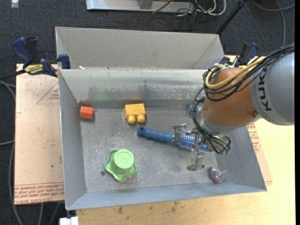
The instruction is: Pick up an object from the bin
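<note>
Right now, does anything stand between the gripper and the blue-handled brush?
Nothing visible does. The gripper is low beside the bristle end of the blue-handled brush; a small pinkish trinket lies apart, nearer the front wall.

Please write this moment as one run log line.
gripper: low, bin's right | nearest: blue-handled brush, small purplish thing | held: nothing visible

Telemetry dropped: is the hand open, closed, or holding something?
Hand: cannot be told. It sits low at the bin's front right, beside the head end of the blue brush.
</note>
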Robot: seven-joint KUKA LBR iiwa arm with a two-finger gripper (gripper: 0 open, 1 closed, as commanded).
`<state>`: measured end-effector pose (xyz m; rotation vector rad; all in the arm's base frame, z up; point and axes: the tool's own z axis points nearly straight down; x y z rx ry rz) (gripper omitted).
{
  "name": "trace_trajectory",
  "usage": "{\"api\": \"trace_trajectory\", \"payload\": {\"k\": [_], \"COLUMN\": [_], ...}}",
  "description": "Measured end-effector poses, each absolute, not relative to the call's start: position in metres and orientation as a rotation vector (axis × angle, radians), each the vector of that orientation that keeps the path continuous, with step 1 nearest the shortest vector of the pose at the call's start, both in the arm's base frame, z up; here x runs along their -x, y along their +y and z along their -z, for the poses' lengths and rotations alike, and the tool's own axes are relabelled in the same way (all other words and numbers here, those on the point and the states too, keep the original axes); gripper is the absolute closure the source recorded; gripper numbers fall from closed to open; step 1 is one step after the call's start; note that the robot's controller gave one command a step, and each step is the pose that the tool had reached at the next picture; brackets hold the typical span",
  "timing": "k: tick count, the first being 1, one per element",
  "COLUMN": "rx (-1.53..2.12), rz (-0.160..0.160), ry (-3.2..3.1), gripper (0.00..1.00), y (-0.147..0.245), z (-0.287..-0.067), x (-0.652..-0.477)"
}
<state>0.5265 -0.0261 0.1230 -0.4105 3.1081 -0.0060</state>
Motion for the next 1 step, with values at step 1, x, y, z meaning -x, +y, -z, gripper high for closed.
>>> {"api": "trace_trajectory", "payload": {"k": [1], "rx": [0.424], "rz": [0.002], "ry": [3.105], "gripper": [0.00], "y": [-0.0488], "z": [-0.1390], "x": [-0.5625]}}
